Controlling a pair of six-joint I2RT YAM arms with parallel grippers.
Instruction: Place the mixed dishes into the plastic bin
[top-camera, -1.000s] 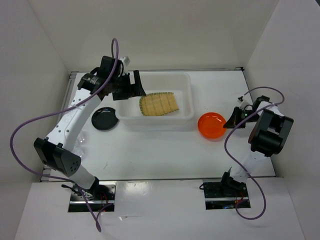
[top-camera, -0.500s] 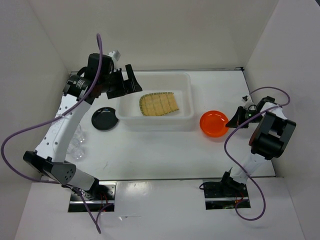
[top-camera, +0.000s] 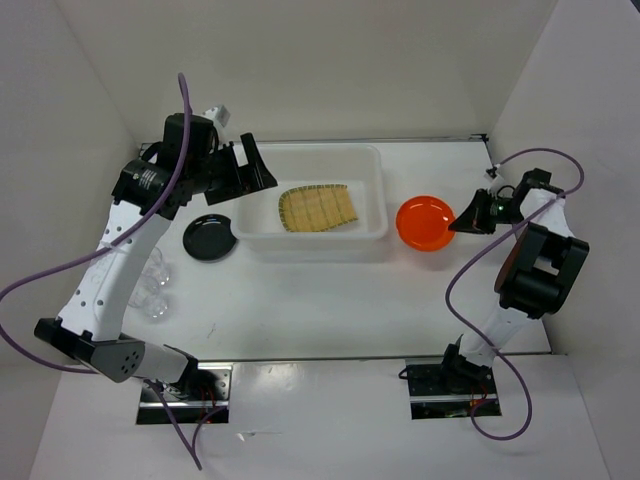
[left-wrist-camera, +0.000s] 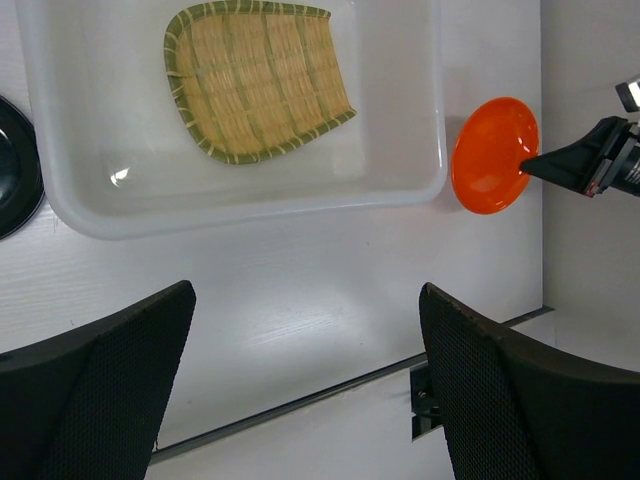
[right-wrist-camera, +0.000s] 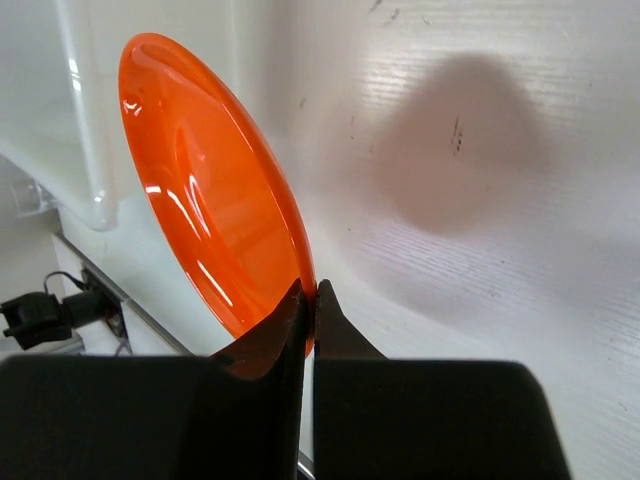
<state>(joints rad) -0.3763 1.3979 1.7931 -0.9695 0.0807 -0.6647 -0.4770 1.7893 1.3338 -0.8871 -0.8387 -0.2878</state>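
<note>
Top view: my right gripper (top-camera: 462, 222) pinches the orange plate (top-camera: 424, 222) by its rim, beside the plastic bin (top-camera: 315, 245), apparently for carrying in; black plate (top-camera: 209, 238) lies on bench (top-camera: 330, 300). Left wrist: my left gripper (left-wrist-camera: 305, 295) wide, empty; bamboo tray (left-wrist-camera: 258, 78) inside bin. Right wrist: plate tilted, rim clamped.

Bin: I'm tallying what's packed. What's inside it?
Only the tray lies inside the bin, flat on its floor. Whatever is beneath the tray is covered. The orange plate and black plate are outside.
</note>
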